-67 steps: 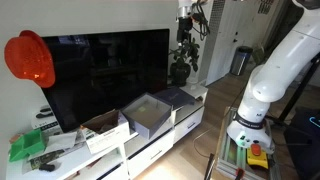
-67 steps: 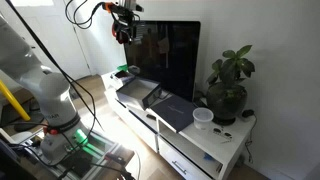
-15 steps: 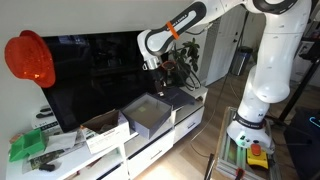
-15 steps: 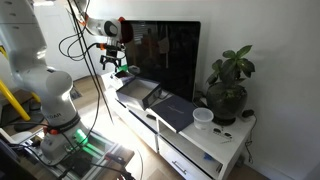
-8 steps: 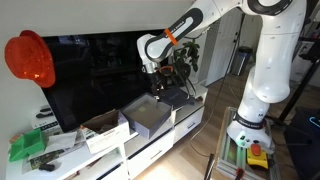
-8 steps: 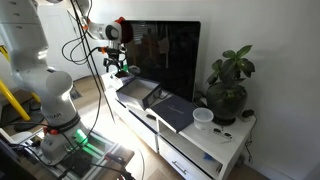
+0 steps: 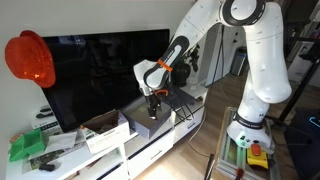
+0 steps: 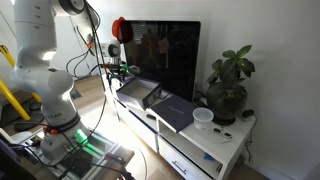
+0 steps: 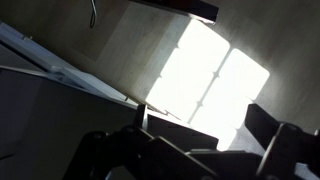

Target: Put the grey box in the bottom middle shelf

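The grey box [image 7: 150,124] stands on top of the white TV bench [image 7: 190,122], between a white-sided box and a darker charcoal box. It also shows in an exterior view [image 8: 141,93]. My gripper [image 7: 152,103] is low over the grey box, fingers pointing down at its rim. It shows in the other exterior view too [image 8: 121,70]. In the wrist view the gripper [image 9: 200,128] is open, with a dark box wall [image 9: 175,125] between the fingers and bright floor beyond. I can make out the bench's open shelf in an exterior view.
A charcoal box [image 7: 180,97] and a white-sided box with brown contents [image 7: 105,131] flank the grey box. A large TV [image 7: 100,70] stands right behind. A potted plant [image 8: 228,90] and a white cup [image 8: 203,118] sit at the bench's end.
The arm has swung down from high above the TV. In the last second the gripper dropped from beside the TV screen onto the grey box.
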You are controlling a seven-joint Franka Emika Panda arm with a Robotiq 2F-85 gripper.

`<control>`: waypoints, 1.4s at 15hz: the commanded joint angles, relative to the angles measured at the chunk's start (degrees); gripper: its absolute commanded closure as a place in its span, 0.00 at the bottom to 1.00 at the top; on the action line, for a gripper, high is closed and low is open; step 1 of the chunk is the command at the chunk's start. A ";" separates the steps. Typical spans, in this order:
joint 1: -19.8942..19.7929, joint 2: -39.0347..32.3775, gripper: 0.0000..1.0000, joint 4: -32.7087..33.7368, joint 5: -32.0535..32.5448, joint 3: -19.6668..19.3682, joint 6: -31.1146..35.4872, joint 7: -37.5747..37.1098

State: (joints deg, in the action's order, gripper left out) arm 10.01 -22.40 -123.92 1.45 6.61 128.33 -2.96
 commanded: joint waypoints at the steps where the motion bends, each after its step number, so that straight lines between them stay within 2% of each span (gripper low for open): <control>1: 1.83 -6.12 0.00 3.05 2.47 -0.26 5.25 -1.87; 3: 1.12 -4.83 0.00 1.44 1.19 0.13 5.05 -0.45; 9: 1.41 -6.69 0.00 3.02 1.45 0.02 6.28 -0.51; 16: 1.60 -9.50 0.00 2.00 3.01 -0.42 19.06 0.27; 17: 1.55 -10.03 0.22 1.82 2.84 -0.48 21.06 0.22; 20: 1.35 -11.80 0.41 1.75 2.36 -0.34 25.70 0.64; 21: 1.13 -12.47 0.11 1.78 1.93 0.01 27.27 0.86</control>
State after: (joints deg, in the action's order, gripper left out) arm 11.43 -33.44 -121.46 3.62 6.31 151.09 -2.91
